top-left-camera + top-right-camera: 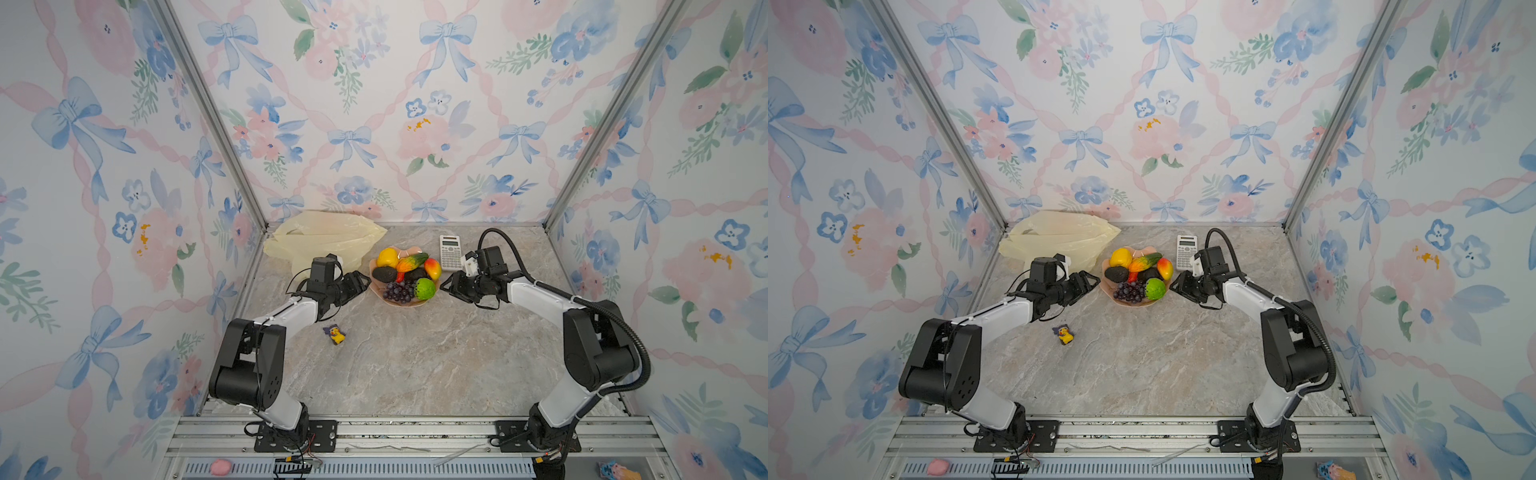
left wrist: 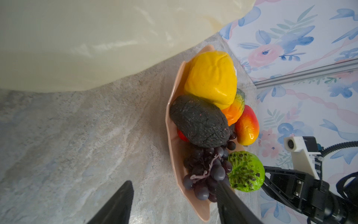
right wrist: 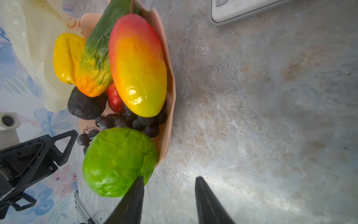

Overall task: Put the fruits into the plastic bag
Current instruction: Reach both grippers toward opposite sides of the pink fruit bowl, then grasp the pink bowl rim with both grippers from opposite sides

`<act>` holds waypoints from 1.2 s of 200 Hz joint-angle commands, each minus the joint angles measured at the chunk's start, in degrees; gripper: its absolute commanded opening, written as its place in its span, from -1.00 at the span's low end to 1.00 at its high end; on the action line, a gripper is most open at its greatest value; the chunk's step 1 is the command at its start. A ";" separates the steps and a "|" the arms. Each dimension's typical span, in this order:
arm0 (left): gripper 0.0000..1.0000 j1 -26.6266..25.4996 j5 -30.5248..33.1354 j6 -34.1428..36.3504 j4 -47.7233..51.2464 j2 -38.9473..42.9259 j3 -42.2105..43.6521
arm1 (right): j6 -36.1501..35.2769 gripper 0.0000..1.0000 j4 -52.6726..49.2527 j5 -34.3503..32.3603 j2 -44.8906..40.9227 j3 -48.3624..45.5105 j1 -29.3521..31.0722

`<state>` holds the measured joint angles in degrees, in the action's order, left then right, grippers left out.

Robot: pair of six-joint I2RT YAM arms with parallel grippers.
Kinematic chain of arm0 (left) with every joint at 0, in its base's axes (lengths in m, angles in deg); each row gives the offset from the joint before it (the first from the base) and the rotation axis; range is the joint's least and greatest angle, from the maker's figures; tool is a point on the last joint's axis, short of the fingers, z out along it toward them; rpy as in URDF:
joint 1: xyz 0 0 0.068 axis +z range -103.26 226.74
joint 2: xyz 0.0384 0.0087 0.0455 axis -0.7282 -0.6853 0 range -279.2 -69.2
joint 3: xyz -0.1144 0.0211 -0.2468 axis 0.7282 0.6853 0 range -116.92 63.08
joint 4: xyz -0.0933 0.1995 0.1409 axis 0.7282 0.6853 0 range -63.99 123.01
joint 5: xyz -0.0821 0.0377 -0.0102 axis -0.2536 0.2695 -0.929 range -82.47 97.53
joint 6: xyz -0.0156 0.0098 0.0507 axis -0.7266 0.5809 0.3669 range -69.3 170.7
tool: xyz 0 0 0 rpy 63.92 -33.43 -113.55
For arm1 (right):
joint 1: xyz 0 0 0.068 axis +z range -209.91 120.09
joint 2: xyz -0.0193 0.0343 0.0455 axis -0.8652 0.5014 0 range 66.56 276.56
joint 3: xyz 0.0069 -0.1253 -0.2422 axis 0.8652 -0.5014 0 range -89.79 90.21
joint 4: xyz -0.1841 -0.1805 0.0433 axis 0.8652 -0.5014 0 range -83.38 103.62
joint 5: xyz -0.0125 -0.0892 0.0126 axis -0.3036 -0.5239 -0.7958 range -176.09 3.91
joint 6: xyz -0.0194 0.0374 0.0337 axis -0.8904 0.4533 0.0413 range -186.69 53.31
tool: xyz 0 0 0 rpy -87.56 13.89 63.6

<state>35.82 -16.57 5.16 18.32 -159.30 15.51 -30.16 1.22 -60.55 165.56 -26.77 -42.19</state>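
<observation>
Left jaws: spread and empty at the left rim of the pink scalloped plate (image 2: 170,116), one tip over the purple grape bunch (image 2: 205,174).
Right jaws: spread and empty, just beside the bright green bumpy fruit (image 3: 118,161) at the plate's right edge.
Fruits: all piled on the plate, between your two arms; none is bagged yet.
Bag: the crinkly pale-yellow plastic bag (image 1: 324,239) lies on the marbled bench (image 1: 415,353) at the back left; you cannot see where its mouth is.
Deciding relation: the bag is on your left arm's side, so that arm is nearer to it.
Nearest pick: the dark wrinkled avocado (image 1: 383,274) seems to point its long axis roughly at the left jaws.
</observation>
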 commanded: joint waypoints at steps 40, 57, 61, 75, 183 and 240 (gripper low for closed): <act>0.38 -0.41 -0.86 0.01 -1.22 -1.44 -1.91 | 1.96 -0.18 2.29 -0.32 3.63 2.72 0.64; 0.37 -0.45 -1.04 0.10 -1.19 -1.63 -2.09 | 1.91 -0.20 2.36 -0.40 4.33 3.26 0.71; 0.37 -0.44 -1.04 0.10 -1.20 -1.67 -2.15 | 1.96 -0.21 2.34 -0.43 4.47 3.37 0.74; 0.36 -0.48 -1.13 0.09 -1.19 -1.78 -2.31 | 1.90 -0.23 2.34 -0.53 5.02 3.84 0.74; 0.29 -2.35 -0.78 0.52 -1.19 -5.97 -5.66 | 0.49 -0.52 -0.69 -2.13 9.66 9.38 1.95; 0.27 -3.13 -0.69 0.80 -1.19 -8.50 -6.92 | 0.90 -0.68 -0.93 -2.43 11.45 10.54 2.89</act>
<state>33.18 -16.98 5.20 17.27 -166.47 9.93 -28.76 1.61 -62.54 175.46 -17.83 -40.25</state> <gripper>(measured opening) 0.636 0.178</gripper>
